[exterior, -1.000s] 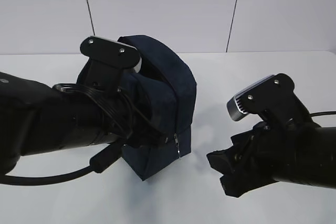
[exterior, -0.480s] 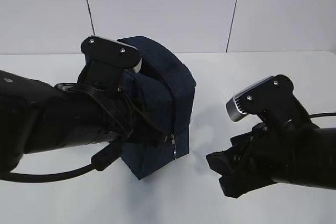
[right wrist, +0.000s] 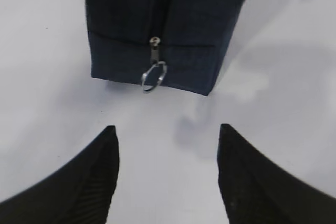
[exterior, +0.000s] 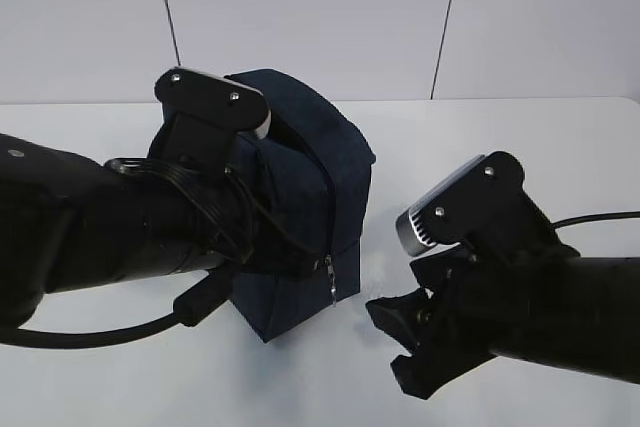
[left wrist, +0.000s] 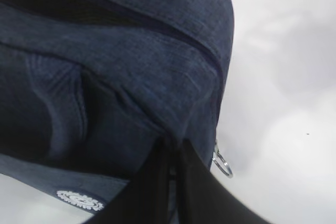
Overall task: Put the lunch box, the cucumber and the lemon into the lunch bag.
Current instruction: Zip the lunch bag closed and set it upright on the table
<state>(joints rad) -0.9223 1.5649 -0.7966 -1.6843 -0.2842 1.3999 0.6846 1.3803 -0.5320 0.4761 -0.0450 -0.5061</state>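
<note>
The dark navy lunch bag (exterior: 315, 172) stands on the white table (exterior: 520, 137), zipper open down its near corner. In the left wrist view, my left gripper (left wrist: 171, 153) is shut on a fold of the bag's fabric (left wrist: 131, 77), beside the metal ring pull (left wrist: 222, 162) and above the round white logo (left wrist: 80, 200). My right gripper (right wrist: 168, 128) is open and empty just above the table. It faces the bag's lower corner (right wrist: 184, 30), with the ring pull (right wrist: 154, 76) a short way ahead of it. It shows low at the right in the exterior view (exterior: 395, 342). The lunch box, cucumber and lemon are out of view.
The left arm (exterior: 100, 237) covers the bag's left side and its cable hangs near the table. A white panelled wall (exterior: 300, 17) stands behind the table.
My right gripper has moved left and lower, toward the bag's zipper corner. The bag settled slightly between the earliest frame and now. The left arm holds still.
</note>
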